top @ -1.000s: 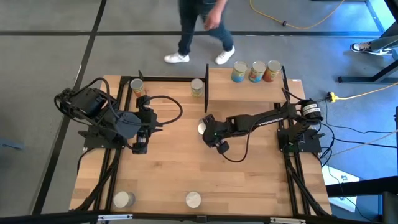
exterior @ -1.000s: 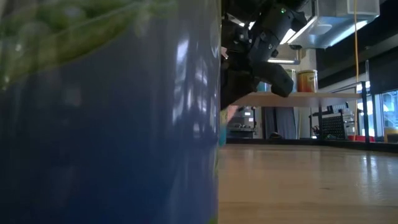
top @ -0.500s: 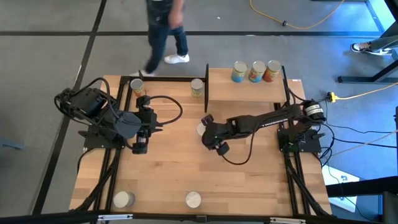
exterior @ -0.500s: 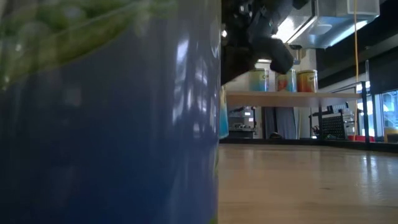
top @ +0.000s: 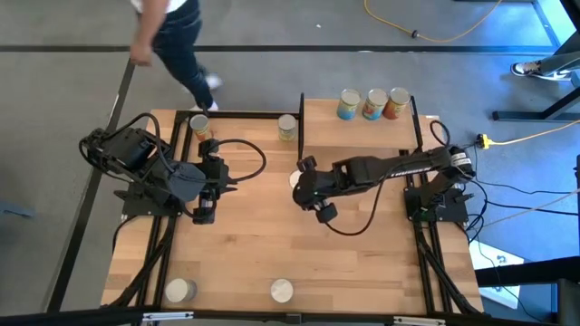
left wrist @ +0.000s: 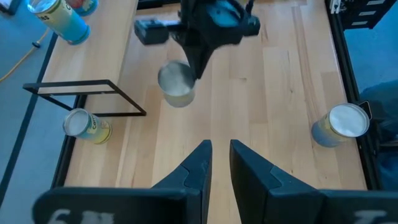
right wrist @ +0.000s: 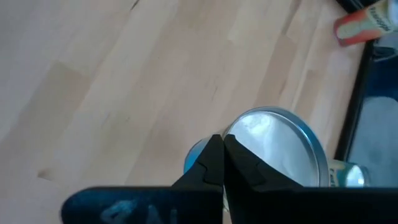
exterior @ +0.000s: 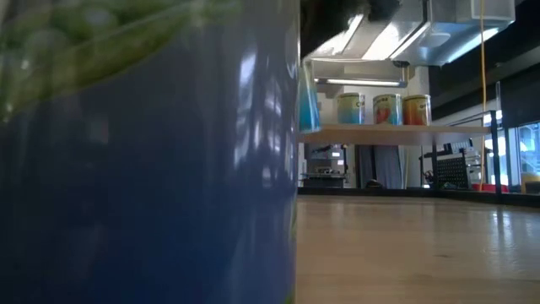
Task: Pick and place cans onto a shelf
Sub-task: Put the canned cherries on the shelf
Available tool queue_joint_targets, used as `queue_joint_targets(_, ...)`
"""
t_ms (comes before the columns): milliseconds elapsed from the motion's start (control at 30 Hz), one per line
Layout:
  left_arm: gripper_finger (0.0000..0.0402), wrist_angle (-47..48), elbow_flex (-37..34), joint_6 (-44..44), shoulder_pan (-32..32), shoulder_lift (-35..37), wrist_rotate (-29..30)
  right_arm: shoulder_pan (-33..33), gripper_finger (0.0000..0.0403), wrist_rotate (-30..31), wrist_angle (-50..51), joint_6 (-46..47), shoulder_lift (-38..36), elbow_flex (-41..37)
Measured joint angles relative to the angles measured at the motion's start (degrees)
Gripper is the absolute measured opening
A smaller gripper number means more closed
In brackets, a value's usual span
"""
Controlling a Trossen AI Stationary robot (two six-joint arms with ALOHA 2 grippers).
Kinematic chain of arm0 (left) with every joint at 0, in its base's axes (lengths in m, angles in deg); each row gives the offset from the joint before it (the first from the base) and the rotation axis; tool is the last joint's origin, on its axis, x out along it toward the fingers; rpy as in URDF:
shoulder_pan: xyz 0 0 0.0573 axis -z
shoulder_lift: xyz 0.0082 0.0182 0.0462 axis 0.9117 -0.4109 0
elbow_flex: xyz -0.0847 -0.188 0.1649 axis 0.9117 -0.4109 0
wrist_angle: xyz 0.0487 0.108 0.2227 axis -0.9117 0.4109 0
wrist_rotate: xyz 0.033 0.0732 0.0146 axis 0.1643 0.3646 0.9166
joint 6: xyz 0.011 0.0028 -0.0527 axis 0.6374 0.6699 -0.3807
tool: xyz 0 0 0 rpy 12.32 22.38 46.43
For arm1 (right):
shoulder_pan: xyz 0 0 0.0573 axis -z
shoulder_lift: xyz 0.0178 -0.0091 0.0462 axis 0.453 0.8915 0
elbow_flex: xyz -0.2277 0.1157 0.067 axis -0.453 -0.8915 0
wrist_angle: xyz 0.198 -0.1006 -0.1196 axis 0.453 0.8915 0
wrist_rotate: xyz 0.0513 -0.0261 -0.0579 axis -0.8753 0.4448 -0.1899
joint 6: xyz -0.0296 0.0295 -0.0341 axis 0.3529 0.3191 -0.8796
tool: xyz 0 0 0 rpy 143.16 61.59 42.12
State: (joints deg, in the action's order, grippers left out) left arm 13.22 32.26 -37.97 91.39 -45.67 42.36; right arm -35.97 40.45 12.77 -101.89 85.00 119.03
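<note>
My right gripper is shut on a blue-labelled can with a silvery top, held in the air over the table's middle. In the low view this can hangs at about the height of the shelf. Three cans stand upright on the shelf. Another can stands on the table by the shelf's left posts. My left gripper waits at the table's left, its fingers a narrow gap apart with nothing between them. My right gripper pinches the rim of the can's silvery top between its two fingers. The fingers come from above, slanting down. The can hangs below the fingers, lifted clear of the table.
An orange can stands at the far left, and two cans stand near the front edge. One of these fills the left half of the low view. A person walks beyond the far edge.
My right gripper has gone up with the blue can, which has left the tabletop and now hangs level with the shelf board. The person behind the table has walked toward the left.
</note>
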Motion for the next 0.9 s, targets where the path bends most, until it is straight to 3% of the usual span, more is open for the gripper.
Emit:
queue_joint_targets(300, 0.0050, 0.00, 0.00, 0.02, 0.00, 0.00, 0.00, -0.44, 0.0000, 5.75, 11.63, 4.93, -0.03, 12.02)
queue_joint_targets(567, 0.0050, 0.01, 0.00, 0.22, -0.01, 0.00, -0.02, 0.40, 0.0000, 15.55, 21.08, 13.38, -0.04, 20.73)
queue_joint_targets(900, 0.0050, 0.02, 0.00, 0.61, 0.00, 0.00, -0.01, 9.06, 0.0000, 16.27, 24.90, 19.59, -0.12, 24.90)
